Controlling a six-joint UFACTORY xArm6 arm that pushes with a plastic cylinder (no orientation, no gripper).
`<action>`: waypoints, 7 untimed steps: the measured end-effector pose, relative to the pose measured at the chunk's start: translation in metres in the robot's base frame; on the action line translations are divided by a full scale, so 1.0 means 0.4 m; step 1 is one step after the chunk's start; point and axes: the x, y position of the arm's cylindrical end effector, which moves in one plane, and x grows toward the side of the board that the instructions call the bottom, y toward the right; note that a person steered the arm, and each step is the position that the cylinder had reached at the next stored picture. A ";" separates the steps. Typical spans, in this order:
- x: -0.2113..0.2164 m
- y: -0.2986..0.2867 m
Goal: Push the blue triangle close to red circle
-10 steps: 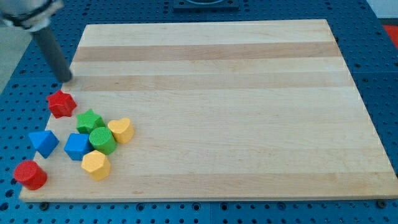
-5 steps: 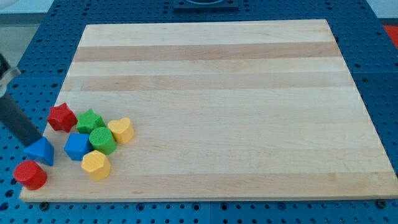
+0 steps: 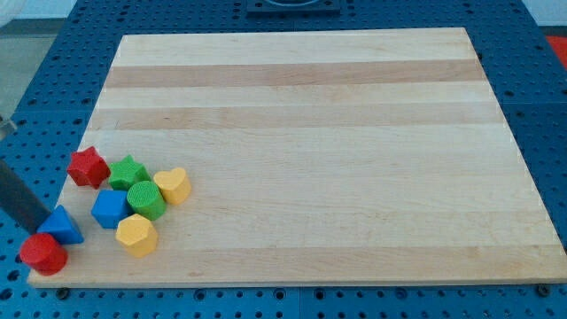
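The blue triangle point(image 3: 63, 226) lies at the board's lower left corner, touching the red circle point(image 3: 42, 254) just below and left of it. My tip point(image 3: 41, 222) is at the triangle's upper left side, right against it. The dark rod rises from there to the view's left edge.
A cluster sits right of the triangle: red star point(image 3: 88, 167), green star point(image 3: 128, 171), yellow heart point(image 3: 172, 185), green cylinder point(image 3: 146, 200), blue cube point(image 3: 110, 208), yellow hexagon point(image 3: 136, 235). The wooden board point(image 3: 301, 106) edge runs under the left part of the red circle.
My tip moved from the upper left down to the blue triangle and pushed it down and left until it touches the red circle. The red star shifted slightly down.
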 end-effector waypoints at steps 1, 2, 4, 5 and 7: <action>-0.014 -0.001; -0.142 -0.001; -0.411 0.018; -0.590 0.158; -0.504 0.838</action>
